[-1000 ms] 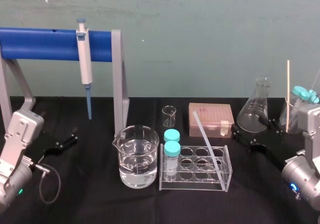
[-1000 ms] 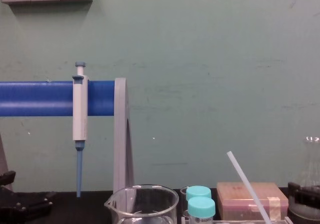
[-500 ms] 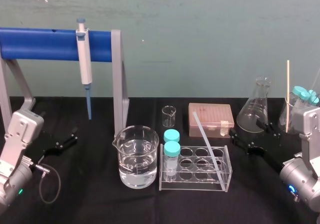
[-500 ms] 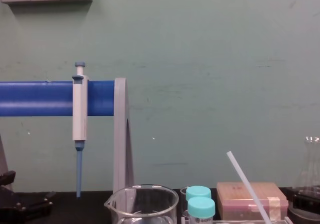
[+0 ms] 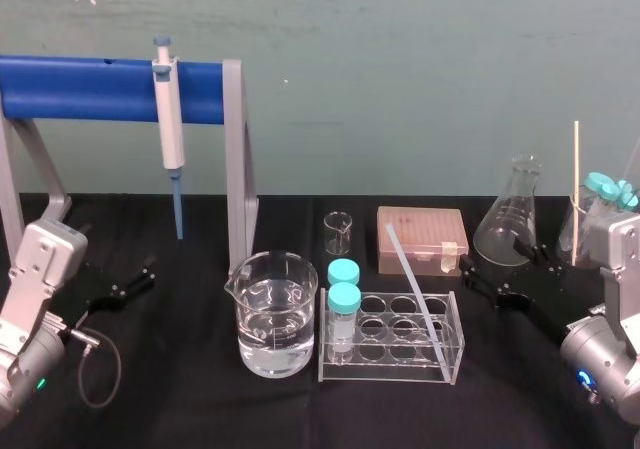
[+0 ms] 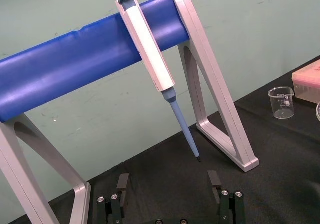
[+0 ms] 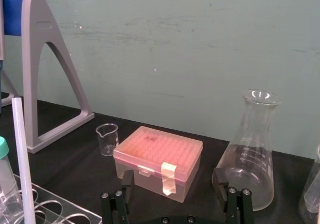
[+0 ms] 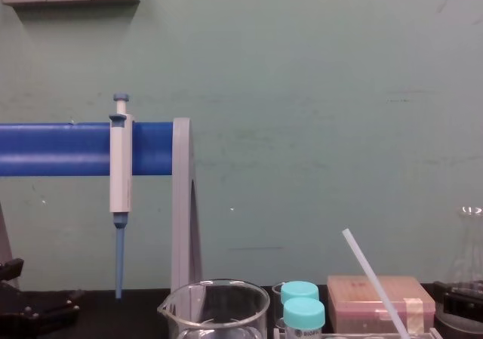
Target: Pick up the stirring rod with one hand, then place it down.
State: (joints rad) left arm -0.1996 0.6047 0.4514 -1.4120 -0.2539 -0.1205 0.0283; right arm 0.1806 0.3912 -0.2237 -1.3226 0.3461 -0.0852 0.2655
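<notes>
Seemingly translucent, slim straight stirring rod [image 5: 412, 280].

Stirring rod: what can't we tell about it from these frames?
- Chest view: the stirring rod has its lower part cut off by the bottom edge.
- Right wrist view: same, the bottom edge cuts it.
- Head view: its foot is inside the clear tube rack; the see-through walls blur which well it stands in.
- Right gripper, open, beside the flask: depth gap to the rod unclear.
</notes>
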